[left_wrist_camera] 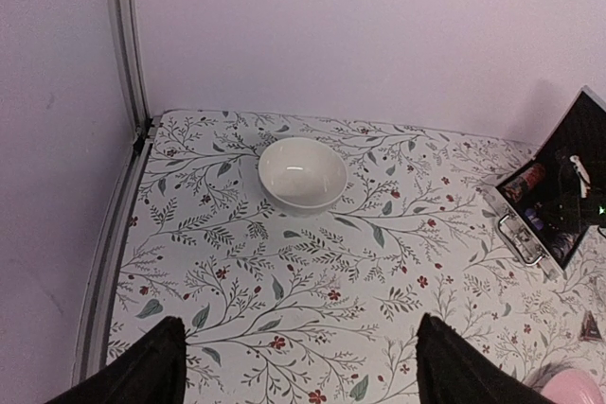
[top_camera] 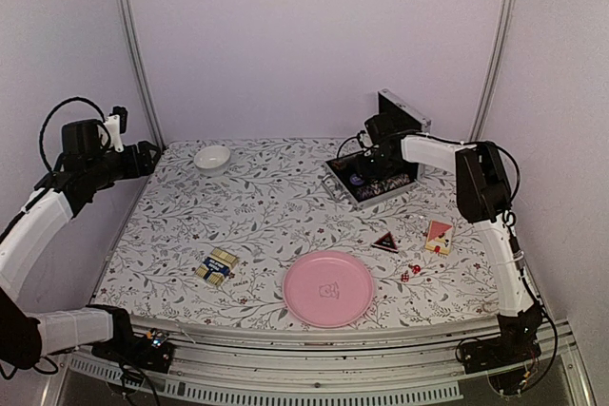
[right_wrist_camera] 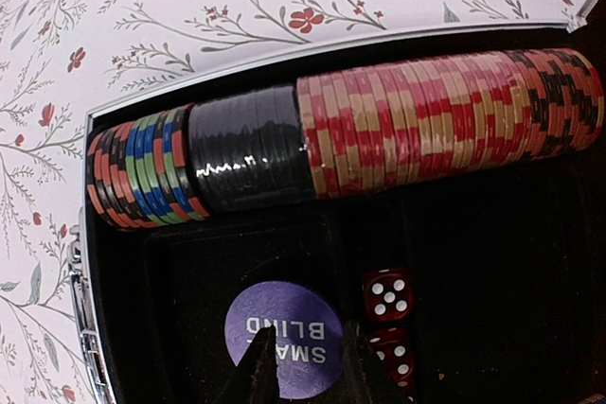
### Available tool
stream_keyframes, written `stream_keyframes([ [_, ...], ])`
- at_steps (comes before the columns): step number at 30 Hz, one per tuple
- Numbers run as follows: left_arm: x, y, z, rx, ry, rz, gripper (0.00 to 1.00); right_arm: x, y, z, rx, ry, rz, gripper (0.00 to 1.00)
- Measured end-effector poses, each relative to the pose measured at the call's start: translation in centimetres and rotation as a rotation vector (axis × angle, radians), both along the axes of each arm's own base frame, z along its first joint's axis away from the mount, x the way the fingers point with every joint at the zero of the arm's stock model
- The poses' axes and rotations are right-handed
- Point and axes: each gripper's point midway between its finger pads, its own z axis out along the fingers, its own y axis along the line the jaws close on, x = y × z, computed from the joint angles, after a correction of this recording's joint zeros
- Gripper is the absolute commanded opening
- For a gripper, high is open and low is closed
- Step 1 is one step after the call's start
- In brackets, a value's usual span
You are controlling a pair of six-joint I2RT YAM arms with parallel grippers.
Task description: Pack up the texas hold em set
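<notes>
**Open case, right-wrist view.** The purple "small blind" button lies flat on the black lining, directly under the right gripper. Two red dice sit just to the gripper's right, and the chip row runs beyond its tips. The gripper is narrowly parted with nothing pinched; I cannot tell whether its tips touch the button. I judge the step to be seating the button. I would spread only a little and then lift straight up, so the tips neither drag the disc nor nudge the dice. Back toward this gripper's base, on the surface, lie a red deck, loose dice and, farther left, a blue deck. The left gripper hangs spread wide and empty, well apart from the case.
</notes>
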Motion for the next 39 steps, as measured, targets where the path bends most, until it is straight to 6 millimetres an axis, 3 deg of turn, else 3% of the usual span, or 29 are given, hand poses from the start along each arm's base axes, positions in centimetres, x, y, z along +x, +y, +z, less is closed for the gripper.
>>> stream_keyframes([
  [20,0.1,0.0,-0.2,0.0,0.006,0.0,0.84,-0.6,1.1,-1.1,0.044,0.035,0.052,0.24],
  [25,0.1,0.0,-0.2,0.0,0.005,0.001,0.84,-0.6,1.3,-1.0,0.051,0.035,0.064,0.3],
  [29,0.1,0.1,-0.2,0.002,0.005,0.006,0.88,-0.6,1.3,-0.6,0.049,0.027,0.071,0.44],
  [31,0.1,0.2,-0.2,0.004,0.005,0.012,0.89,-0.6,1.3,0.2,0.046,0.015,0.078,0.56],
  [34,0.2,0.4,-0.4,0.005,0.01,0.024,0.88,-0.7,1.6,3.4,0.047,-0.034,0.088,0.68],
  [39,0.6,0.5,-1.3,0.002,0.038,0.027,0.88,-3.2,3.0,12.9,0.05,-0.193,0.129,0.79],
])
